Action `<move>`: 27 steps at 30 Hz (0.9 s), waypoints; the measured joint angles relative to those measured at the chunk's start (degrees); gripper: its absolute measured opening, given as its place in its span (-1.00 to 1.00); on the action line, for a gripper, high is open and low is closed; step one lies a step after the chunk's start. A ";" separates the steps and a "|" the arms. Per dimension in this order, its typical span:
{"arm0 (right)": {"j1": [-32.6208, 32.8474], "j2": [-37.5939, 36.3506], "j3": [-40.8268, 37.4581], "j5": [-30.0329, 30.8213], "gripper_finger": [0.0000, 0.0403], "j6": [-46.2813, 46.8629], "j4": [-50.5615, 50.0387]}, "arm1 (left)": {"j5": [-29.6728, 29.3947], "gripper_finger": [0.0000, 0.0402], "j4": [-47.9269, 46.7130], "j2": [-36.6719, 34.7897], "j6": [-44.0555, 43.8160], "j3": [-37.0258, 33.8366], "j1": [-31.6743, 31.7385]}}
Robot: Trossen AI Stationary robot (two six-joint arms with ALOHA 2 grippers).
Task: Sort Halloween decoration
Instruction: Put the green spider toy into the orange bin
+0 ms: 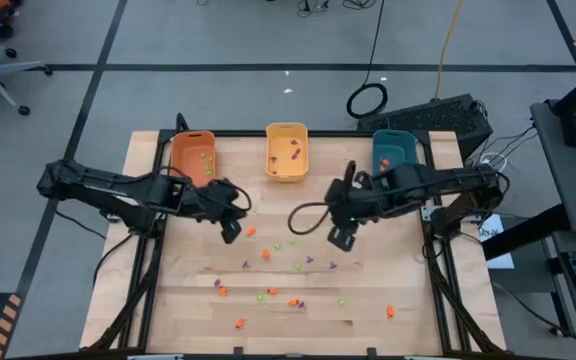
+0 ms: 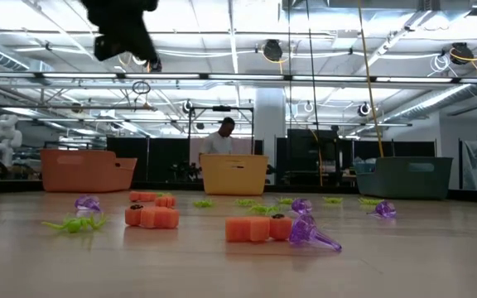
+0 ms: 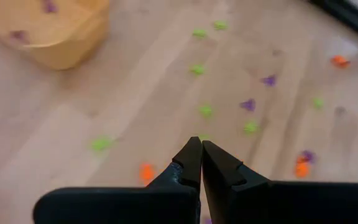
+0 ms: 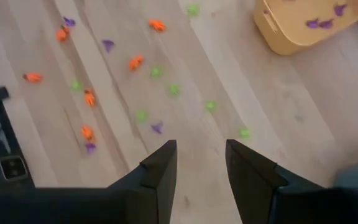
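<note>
Small Halloween decoration pieces in orange (image 1: pixel 251 231), light green (image 1: pixel 299 266) and purple (image 1: pixel 309 260) lie scattered on the wooden table (image 1: pixel 168 300). In the low view they rest flat on the boards, for instance an orange one (image 2: pixel 257 228) and a purple one (image 2: pixel 311 235). My left gripper (image 1: pixel 230 232) hovers shut and empty above the table's left middle, its tips (image 3: pixel 201 149) together. My right gripper (image 1: pixel 341 238) hovers open and empty over the right middle, with a bare gap between its fingers (image 4: pixel 201 155).
Three bins stand along the far edge: orange (image 1: pixel 193 157) with green pieces inside, yellow (image 1: pixel 287 152) with purple pieces, teal (image 1: pixel 395 153) with orange pieces. A black cable loop (image 1: pixel 308 215) hangs by the right arm. A person (image 2: pixel 219 141) stands in the room beyond the table.
</note>
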 joint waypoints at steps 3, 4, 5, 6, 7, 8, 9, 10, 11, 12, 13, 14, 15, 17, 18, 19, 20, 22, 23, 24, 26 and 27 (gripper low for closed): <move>1.84 -0.94 0.00 2.74 -0.38 0.34 -1.87 | 3.20 -0.93 4.92 3.12 -0.33 0.00 -0.07; 2.34 -1.21 0.00 3.94 -0.38 0.32 -1.89 | 3.89 -0.93 6.41 4.20 -0.92 0.00 -0.21; 2.76 -1.53 0.00 4.59 -0.38 0.22 -1.92 | 4.27 -0.93 7.63 5.26 -1.71 0.00 -0.47; 3.12 -1.98 0.00 4.84 -0.38 -0.07 -1.96 | 4.72 -0.93 8.63 6.24 -2.69 0.00 -0.74; 3.43 -2.47 0.00 4.96 -0.38 -0.66 -1.97 | 5.34 -0.93 9.92 7.20 -3.18 -0.02 -1.06; 3.62 -3.14 0.00 4.59 -0.38 -1.46 -2.04 | 6.09 -0.93 11.43 8.13 -3.86 -0.02 -1.48; 3.66 -3.83 0.00 4.21 -0.38 -2.15 -2.24 | 6.52 -0.93 12.60 9.04 -4.52 -0.02 -1.96; 3.82 -4.63 0.00 4.15 -0.38 -2.53 -2.65 | 6.95 -0.93 13.36 9.86 -5.08 -0.02 -2.43; 4.02 -5.61 0.00 4.20 -0.38 -3.02 -3.18 | 7.09 -0.93 14.32 10.73 -5.83 -0.02 -2.90; 4.12 -6.47 0.00 4.24 -0.38 -3.59 -3.72 | 7.11 -0.93 15.55 11.71 -6.21 -0.02 -3.37; 4.22 -7.47 0.00 4.30 -0.38 -4.12 -4.11 | 7.14 -0.91 16.13 12.54 -6.57 -0.02 -3.71; 4.34 -8.59 0.00 4.48 -0.38 -4.64 -4.25 | 7.19 -0.89 16.06 13.45 -7.70 -0.02 -3.97; 4.39 -9.64 0.00 5.08 -0.38 -5.11 -4.31 | 7.50 -0.85 16.06 14.42 -9.27 -0.02 -3.98; 4.41 -11.71 0.00 7.05 -0.38 -6.22 -4.02 | 8.74 -0.76 16.22 16.40 -10.89 -0.02 -3.93; 4.38 -12.63 0.00 8.04 -0.38 -7.31 -3.58 | 9.12 -0.71 16.15 17.36 -10.99 -0.02 -3.93; 4.35 -13.38 0.00 9.14 -0.38 -8.48 -3.05 | 9.22 -0.65 16.27 18.37 -10.62 -0.02 -3.93; 4.34 -14.05 0.00 10.11 -0.38 -9.32 -2.81 | 9.30 -0.59 16.64 19.32 -10.43 -0.02 -3.93; 4.00 -14.91 0.00 11.40 -0.38 -11.16 -2.40 | 9.41 -0.48 16.52 21.22 -10.25 -0.02 -3.93; 3.84 -15.30 0.00 11.98 -0.38 -11.70 -2.36 | 9.41 -0.43 16.44 22.15 -10.23 -0.02 -3.89; 3.78 -15.55 0.00 12.59 -0.38 -12.05 -2.35 | 9.46 -0.39 16.49 22.99 -9.64 -0.02 -3.68; 3.78 -16.15 0.00 13.50 -0.38 -12.58 -2.30 | 10.61 -0.35 16.58 24.49 -5.76 0.17 -3.27; 3.78 -16.27 0.00 13.69 -0.38 -12.87 -2.22 | 10.98 -0.35 16.48 25.28 -3.05 0.55 -3.09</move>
